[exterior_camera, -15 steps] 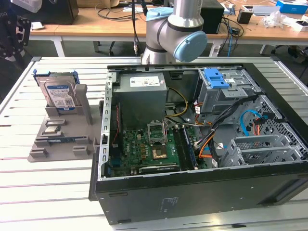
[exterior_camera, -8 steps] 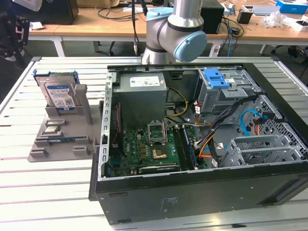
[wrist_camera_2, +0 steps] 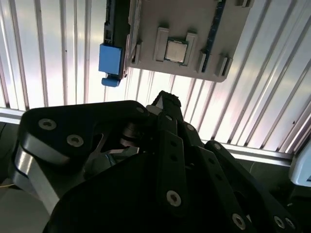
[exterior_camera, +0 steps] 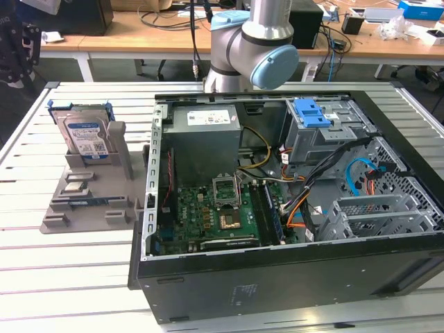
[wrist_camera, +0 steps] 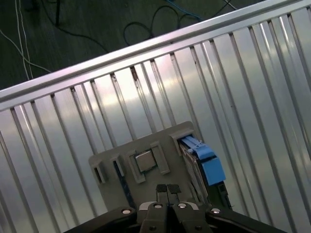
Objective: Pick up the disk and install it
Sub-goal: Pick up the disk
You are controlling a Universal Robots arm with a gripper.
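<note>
The disk (exterior_camera: 83, 135) stands upright on its edge in a grey holder (exterior_camera: 87, 201) on the slatted table, at the exterior view's left, beside the open computer case. It is silver with a white-and-blue label and a blue frame. In the first wrist view my gripper (wrist_camera: 167, 188) hangs above the holder (wrist_camera: 121, 167), its two fingertips pressed together with nothing between them, and the disk's blue frame (wrist_camera: 206, 162) lies just to one side of them. The second wrist view shows the gripper's dark linkage (wrist_camera_2: 167, 104) over the table, with the disk's blue edge (wrist_camera_2: 111, 60) and holder (wrist_camera_2: 194, 29) beyond.
The open computer case (exterior_camera: 388, 277) takes up the middle and the exterior view's right, holding a motherboard (exterior_camera: 215, 215), a grey power-supply box (exterior_camera: 206, 125) and a drive bay with a blue latch (exterior_camera: 310, 111). A small square chip (wrist_camera: 145, 160) sits in the holder. The arm's base (exterior_camera: 253, 48) rises behind the case.
</note>
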